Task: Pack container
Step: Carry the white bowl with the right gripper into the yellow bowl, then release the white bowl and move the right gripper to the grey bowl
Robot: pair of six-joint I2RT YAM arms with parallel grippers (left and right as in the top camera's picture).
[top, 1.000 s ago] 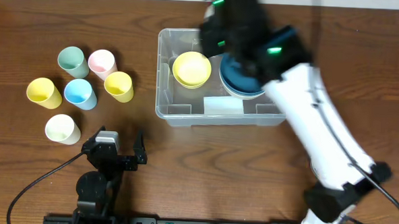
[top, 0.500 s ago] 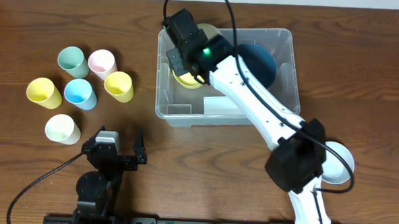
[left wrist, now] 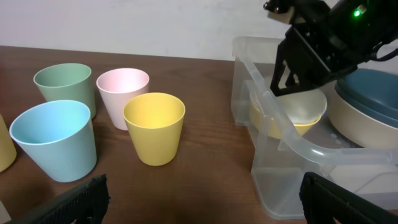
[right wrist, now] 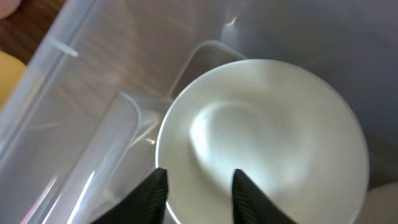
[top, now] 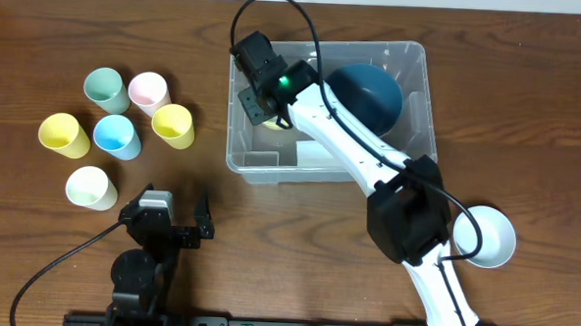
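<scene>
Since nesting saves room, the right hand (right wrist: 199, 175) hangs low inside the left end of the container (top: 426, 110), which stands at the far middle of the worktop (top: 297, 242). Its fingers are parted a little way and straddle the near rim of a pale bowl (right wrist: 267, 143) without visibly pinching it. The gap is plainly wider than the rim, so this reads as a let-go rather than a grip. In the left wrist view the pale bowl sits inside a yellow bowl (left wrist: 306, 128). That stacking is probably why the hand comes down from above, since the clear walls leave no way in from the side. A dark blue bowl (top: 367, 93) fills the right half of the container, which leaves the left end for this stack.

The left hand (top: 166, 221) rests near the front edge, fingers spread wide with nothing between them. It faces six cups (top: 115, 136) grouped at the left, well apart from the container, and seems parked there to take them in turn. A white bowl (top: 492, 236) waits on the worktop at the front right, not yet packed.

A second ago in the overhead view, the right arm was a blurred sweep across the container's right side; it now stretches to the left end. The yellow bowl, then in plain sight, is mostly covered by the hand. The white bowl, then hidden behind the arm, now shows. The cups and the left hand have not shifted.
</scene>
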